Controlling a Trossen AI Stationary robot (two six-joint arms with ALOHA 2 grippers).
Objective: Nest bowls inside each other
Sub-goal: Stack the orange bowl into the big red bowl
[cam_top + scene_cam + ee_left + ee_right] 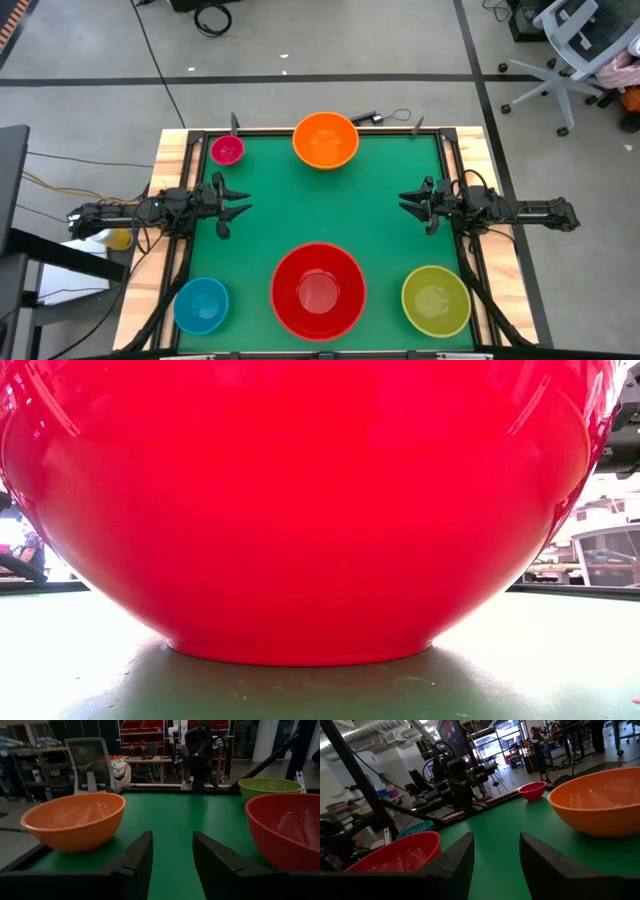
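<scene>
Five bowls stand apart, each resting on its base on the green table (pixel 320 205): a large red bowl (pixel 318 290) at the near middle, an orange bowl (pixel 325 140) at the far middle, a yellow-green bowl (pixel 436 300) near right, a blue bowl (pixel 201 304) near left, and a small pink bowl (pixel 227 150) far left. My left gripper (pixel 240 208) waits open at the left edge, level, with nothing between its fingers (pixel 172 865). My right gripper (pixel 408 203) waits open at the right edge, also level and empty (pixel 496 865). The red bowl (pixel 310 500) fills the low view.
Wooden rails and a black frame (pixel 455 170) border the green mat. A black cable and small parts (pixel 385 118) lie at the far edge. An office chair (pixel 570 50) stands on the floor beyond the far right. The mat's middle between the grippers is bare.
</scene>
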